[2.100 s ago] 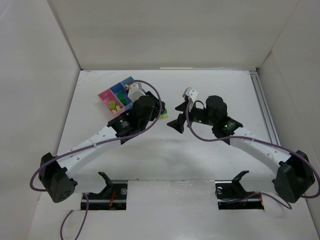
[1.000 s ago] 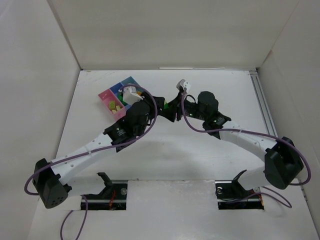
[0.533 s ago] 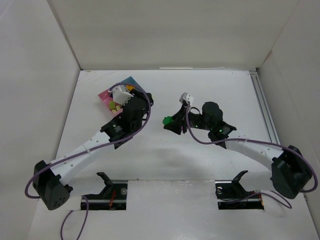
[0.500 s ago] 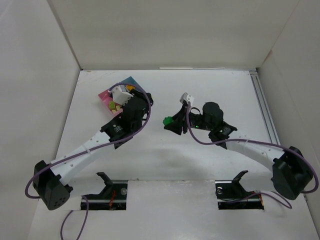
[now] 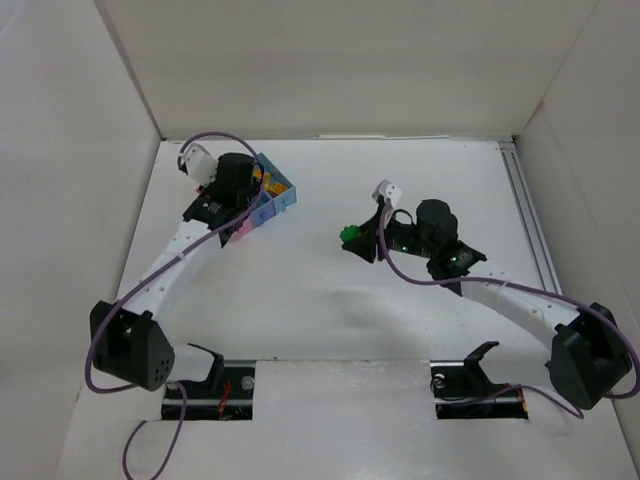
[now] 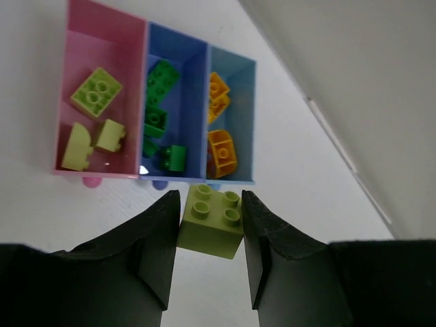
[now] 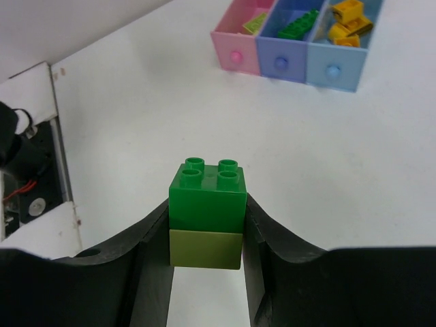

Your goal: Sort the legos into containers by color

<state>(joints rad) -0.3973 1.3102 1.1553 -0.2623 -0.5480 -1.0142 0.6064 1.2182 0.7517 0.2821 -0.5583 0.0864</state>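
Note:
My left gripper (image 6: 211,204) is shut on a lime green brick (image 6: 212,225), held just short of the near ends of three bins. The pink bin (image 6: 102,41) holds lime and pale bricks. Dark green bricks lie in the middle blue bin (image 6: 191,99), and orange ones in the light blue bin (image 6: 240,112). In the top view the left gripper (image 5: 225,182) hangs over the bin cluster (image 5: 272,198). My right gripper (image 7: 208,211) is shut on a dark green brick (image 7: 208,197) stacked on a pale green brick (image 7: 206,248), above bare table mid-right (image 5: 352,235).
White walls enclose the table on three sides. A metal rail (image 5: 530,230) runs along the right edge. Two black mounts (image 5: 215,372) (image 5: 470,372) sit at the near edge. From the right wrist the bins (image 7: 279,65) stand far ahead.
The two grippers have drawn apart. My left arm swung back and left over the bins with the lime brick. My right arm eased slightly right and nearer with the green stack.

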